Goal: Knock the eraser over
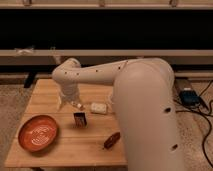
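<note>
The eraser [79,119] is a small dark brown-black block standing upright near the middle of the wooden table [55,147]. My gripper [70,104] hangs from the white arm just behind and left of the eraser, well above the table top. A pale white block [98,108] lies to the right of the gripper. The orange plate [38,132] sits at the front left.
A reddish-brown pepper-shaped object [111,141] lies near the table's front right edge. My large white arm [145,110] covers the table's right side. A dark shelf runs behind the table. Cables and a blue box [189,96] lie on the floor at the right.
</note>
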Available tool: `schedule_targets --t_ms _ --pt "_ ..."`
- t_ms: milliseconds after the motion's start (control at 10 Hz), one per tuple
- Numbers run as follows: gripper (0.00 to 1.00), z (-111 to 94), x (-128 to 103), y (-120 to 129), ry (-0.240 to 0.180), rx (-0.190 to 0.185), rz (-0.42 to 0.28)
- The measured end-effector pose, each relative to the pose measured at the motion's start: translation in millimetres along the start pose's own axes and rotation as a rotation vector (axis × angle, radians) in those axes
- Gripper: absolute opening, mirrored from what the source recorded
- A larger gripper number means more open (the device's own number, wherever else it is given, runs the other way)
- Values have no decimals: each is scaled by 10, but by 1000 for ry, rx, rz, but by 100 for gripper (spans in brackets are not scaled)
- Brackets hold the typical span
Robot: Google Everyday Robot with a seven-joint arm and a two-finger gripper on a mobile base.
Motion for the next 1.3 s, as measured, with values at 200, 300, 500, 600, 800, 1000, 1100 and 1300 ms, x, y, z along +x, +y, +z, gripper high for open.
schedule_targets --t_ms 200,300,500,600,800,1000,1100,1300 --pt "80 42 -244 -104 -32 2 -25" --pt "80 51 -355 -148 -47 6 -37" --pt "80 29 -478 -212 -63 11 -59" --pt "80 -6 -538 -254 -73 9 -69" --pt "80 -103 -623 -367 -88 11 -89" --pt "80 -169 -681 -439 -91 21 -105" --pt "80 -212 -702 -464 -75 34 -114" --pt "80 -255 -704 -470 -41 54 -117"
